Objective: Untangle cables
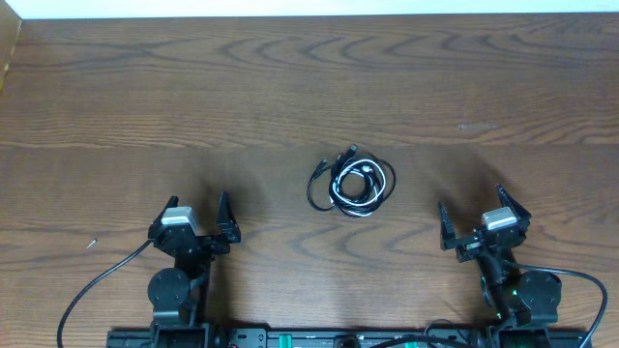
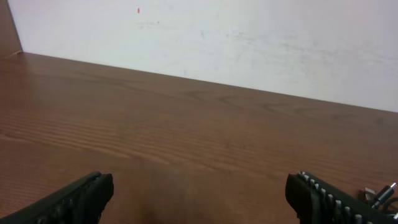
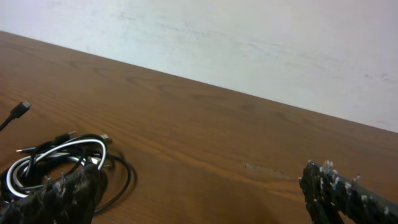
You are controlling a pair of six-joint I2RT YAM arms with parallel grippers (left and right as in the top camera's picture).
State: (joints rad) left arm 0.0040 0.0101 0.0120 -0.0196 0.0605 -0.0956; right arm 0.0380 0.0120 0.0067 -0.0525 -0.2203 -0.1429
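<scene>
Near the middle of the table (image 1: 290, 77), the cables (image 1: 353, 184) lie as 1 roughly round coil of black and white cord, without a clear long axis. Both the left gripper (image 1: 196, 211) and the right gripper (image 1: 474, 211) have jaws spread wide, holding nothing. The coil lies ahead and inward of each. The right gripper is nearer, and its wrist view shows the coil beside its left finger (image 3: 56, 199), so it seems better placed to reach first.

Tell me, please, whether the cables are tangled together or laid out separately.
Tangled together: the cables lie in one coiled heap on the table, white loops crossing the black ones, with no cord lying apart.
</scene>
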